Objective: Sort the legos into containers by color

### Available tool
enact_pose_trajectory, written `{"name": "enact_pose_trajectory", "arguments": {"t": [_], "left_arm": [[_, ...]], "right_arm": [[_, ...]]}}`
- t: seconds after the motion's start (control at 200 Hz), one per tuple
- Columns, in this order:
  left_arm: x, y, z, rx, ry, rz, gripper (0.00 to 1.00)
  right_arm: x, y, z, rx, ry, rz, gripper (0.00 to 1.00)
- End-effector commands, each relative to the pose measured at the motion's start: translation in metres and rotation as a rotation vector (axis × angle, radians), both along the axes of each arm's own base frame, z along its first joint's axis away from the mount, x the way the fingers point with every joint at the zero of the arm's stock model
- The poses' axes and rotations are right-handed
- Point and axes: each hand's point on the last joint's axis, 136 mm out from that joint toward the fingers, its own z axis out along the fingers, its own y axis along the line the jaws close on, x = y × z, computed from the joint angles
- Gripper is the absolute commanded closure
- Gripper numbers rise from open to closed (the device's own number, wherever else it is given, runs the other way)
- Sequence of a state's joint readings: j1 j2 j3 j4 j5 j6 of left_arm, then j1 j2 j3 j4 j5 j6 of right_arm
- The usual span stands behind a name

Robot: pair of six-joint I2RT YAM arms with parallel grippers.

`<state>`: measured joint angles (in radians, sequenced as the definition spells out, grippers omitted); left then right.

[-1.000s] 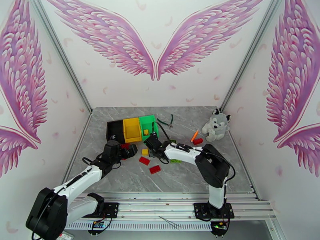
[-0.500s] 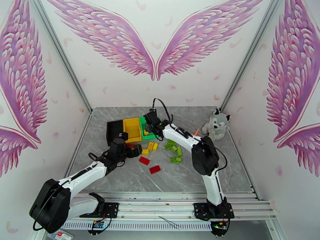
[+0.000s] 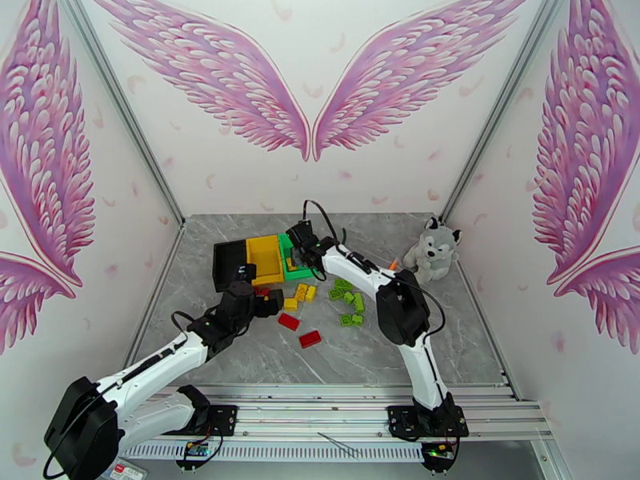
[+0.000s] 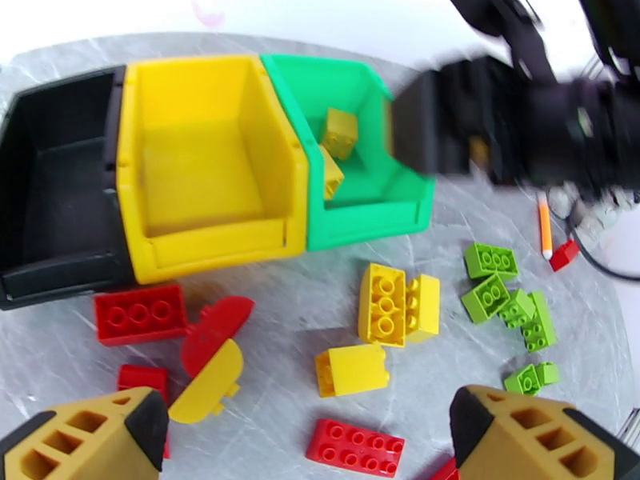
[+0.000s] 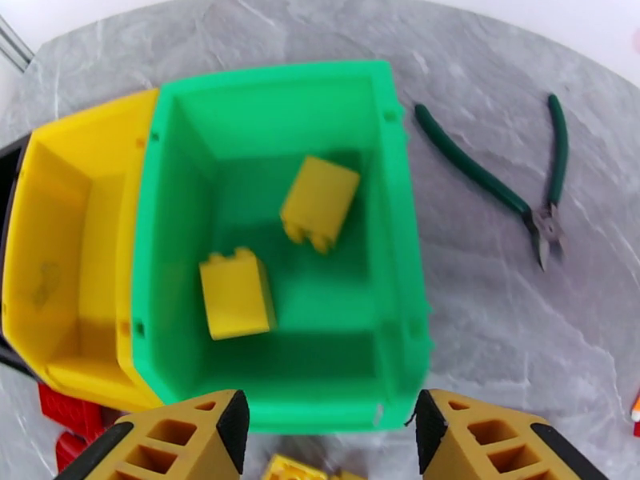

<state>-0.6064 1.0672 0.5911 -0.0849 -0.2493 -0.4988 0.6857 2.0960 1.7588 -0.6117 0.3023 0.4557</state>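
The legos are mostly loose on the surface (image 4: 264,294). Two yellow bricks (image 5: 320,203) lie in the green bin (image 5: 276,77), one flat and one tilted. The yellow bin (image 4: 216,250) and the black bin (image 4: 56,274) beside it look empty. I judge the sort barely begun, and if bricks should match bin colour, those two are in the wrong place.

What is left: red bricks (image 4: 141,314) just in front of the black and yellow bins, a yellow pair (image 4: 398,304) with a single yellow brick (image 4: 352,370) near it, and a lime green cluster (image 4: 508,294) off to the right.

My right hand (image 5: 328,418) hovers over the green bin's near wall, fingers apart with nothing between them. My left hand (image 4: 308,414) is spread wide and empty above the red and yellow bricks.

Further out are the pliers (image 5: 546,226) beside the green bin, an orange stick (image 4: 545,226) with one red brick (image 4: 565,254) touching it, and a plush husky (image 3: 432,250). None blocks the bins, but the arms work close together.
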Motion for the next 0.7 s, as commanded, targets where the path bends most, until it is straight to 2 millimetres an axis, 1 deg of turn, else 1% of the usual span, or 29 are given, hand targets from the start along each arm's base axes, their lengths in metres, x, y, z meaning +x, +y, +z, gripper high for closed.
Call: {"name": "enact_pose_trajectory", "arguments": {"t": [0.0, 0.02, 0.05, 0.11, 0.13, 0.245, 0.38, 0.57, 0.695], "left_arm": [[-0.004, 0.011, 0.007, 0.027, -0.014, 0.038, 0.01], [-0.004, 0.011, 0.007, 0.023, -0.014, 0.039, 0.01], [-0.005, 0.010, 0.006, 0.019, -0.011, 0.035, 0.01], [-0.005, 0.007, 0.007, 0.010, -0.009, 0.023, 0.01], [-0.005, 0.006, 0.007, 0.010, -0.005, 0.021, 0.01], [-0.004, 0.001, 0.004, 0.011, 0.001, 0.009, 0.01], [-0.003, -0.003, 0.001, 0.020, 0.013, -0.002, 0.01], [-0.002, -0.009, -0.002, 0.029, 0.022, -0.016, 0.01], [-0.002, -0.008, -0.003, 0.034, 0.022, -0.015, 0.01]], "right_arm": [[-0.022, -0.005, 0.026, 0.080, -0.045, -0.001, 0.39], [-0.026, -0.006, 0.027, 0.088, -0.048, 0.000, 0.39], [-0.034, -0.011, 0.021, 0.086, -0.035, -0.002, 0.39], [-0.045, -0.014, 0.014, 0.096, -0.031, -0.001, 0.39], [-0.050, -0.016, 0.008, 0.095, -0.021, -0.002, 0.39], [-0.060, -0.018, -0.012, 0.098, 0.014, 0.001, 0.43], [-0.063, -0.010, -0.032, 0.114, 0.055, 0.021, 0.49], [-0.060, 0.002, -0.053, 0.116, 0.089, 0.031, 0.48], [-0.057, 0.004, -0.068, 0.101, 0.109, 0.018, 0.48]]}}
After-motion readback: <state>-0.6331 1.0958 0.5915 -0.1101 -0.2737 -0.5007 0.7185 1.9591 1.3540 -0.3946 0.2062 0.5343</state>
